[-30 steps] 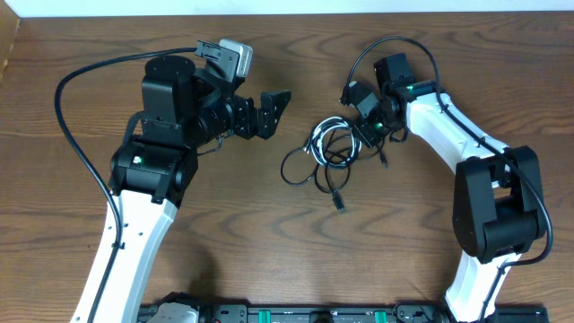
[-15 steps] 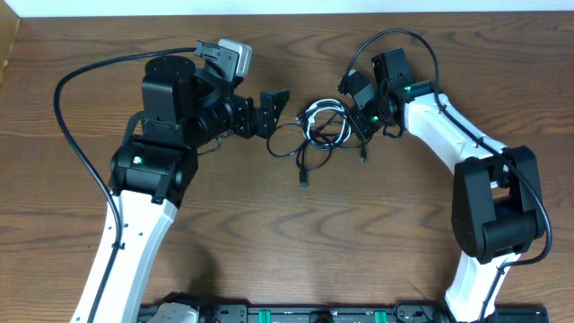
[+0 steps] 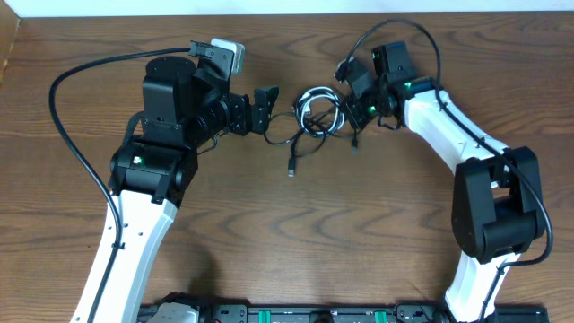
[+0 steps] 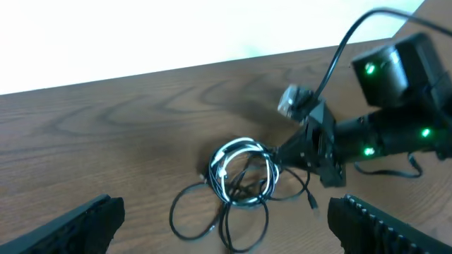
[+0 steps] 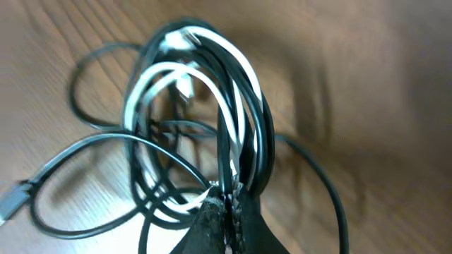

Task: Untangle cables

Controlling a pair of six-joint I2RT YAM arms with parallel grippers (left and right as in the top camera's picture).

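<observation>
The cables are a tangled bundle of black and white loops hanging between the two arms at the far middle of the table. One black plug end trails down toward the near side. My right gripper is shut on the bundle's right side. In the right wrist view its fingertips pinch black and white strands of the cables. My left gripper stands open just left of the bundle, apart from it. In the left wrist view the cables lie ahead of the wide-open left gripper.
A thick black wire loops off the left arm at the far left. The right arm's own wire arches near the table's far edge. Bare wood lies on the near side of the bundle.
The right gripper has carried the bundle away from me and to the left, toward the left gripper. The loose plug end trailed along. The left gripper stayed open and shifted slightly left.
</observation>
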